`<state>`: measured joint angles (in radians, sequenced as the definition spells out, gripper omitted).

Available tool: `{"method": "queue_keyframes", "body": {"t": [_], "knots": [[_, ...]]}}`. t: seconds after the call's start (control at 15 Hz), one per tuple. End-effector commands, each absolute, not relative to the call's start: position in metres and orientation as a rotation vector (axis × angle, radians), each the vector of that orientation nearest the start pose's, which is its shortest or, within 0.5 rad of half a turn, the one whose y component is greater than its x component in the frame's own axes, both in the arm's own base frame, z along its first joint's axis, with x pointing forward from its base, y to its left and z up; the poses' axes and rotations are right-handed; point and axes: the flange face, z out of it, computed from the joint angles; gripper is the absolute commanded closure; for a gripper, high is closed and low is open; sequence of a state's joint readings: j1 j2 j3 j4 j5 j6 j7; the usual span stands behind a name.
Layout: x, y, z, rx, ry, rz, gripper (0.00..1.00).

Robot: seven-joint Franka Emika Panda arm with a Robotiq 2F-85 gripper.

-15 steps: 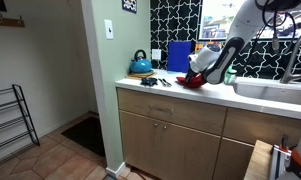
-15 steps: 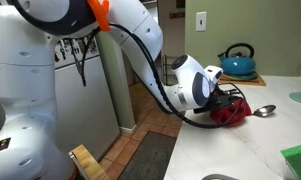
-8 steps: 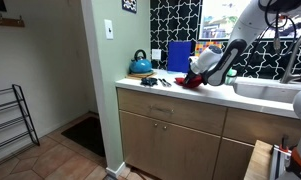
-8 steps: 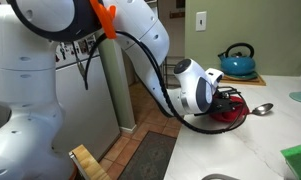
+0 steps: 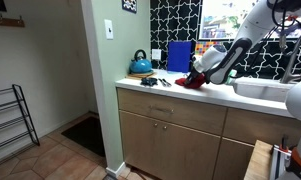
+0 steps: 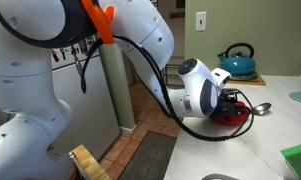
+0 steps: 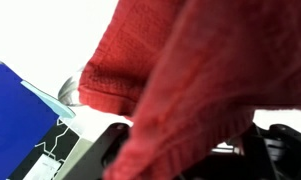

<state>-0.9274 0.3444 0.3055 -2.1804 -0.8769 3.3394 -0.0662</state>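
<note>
A red cloth [image 5: 192, 81] lies bunched on the white counter [image 5: 160, 92], also seen in an exterior view [image 6: 233, 114]. My gripper [image 6: 228, 102] is right down on it, angled low over the counter [image 5: 200, 72]. In the wrist view the red cloth [image 7: 190, 70] fills most of the picture and hangs loosely between the dark fingers [image 7: 116, 140], which stand well apart at the bottom corners. The gripper [image 7: 195, 150] looks open, with the cloth still draped in the gap and hiding the fingertips.
A blue kettle [image 5: 140, 65] stands at the counter's back [image 6: 238, 60]. A metal spoon [image 6: 262, 109] lies just beside the cloth. A blue board [image 5: 178, 55] leans on the patterned wall. A sink [image 5: 265, 90] lies beyond the arm. The counter edge drops to the floor [image 6: 150, 155].
The wrist has shifted a little along the counter over the cloth. The cloth stays on the counter in a slightly lower heap.
</note>
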Motion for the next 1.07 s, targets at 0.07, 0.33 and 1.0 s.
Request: {"method": "queue_keyframes", "body": {"t": [0.07,0.33,1.0], "knots": [[0.503,-0.299,0.327,-3.263,-0.421,-1.187,0.03],[0.493,-0.316,0.340,-3.261,-0.325,-1.224,0.00],[0.475,-0.333,0.378,-3.268,0.012,-1.095,0.00]]}}
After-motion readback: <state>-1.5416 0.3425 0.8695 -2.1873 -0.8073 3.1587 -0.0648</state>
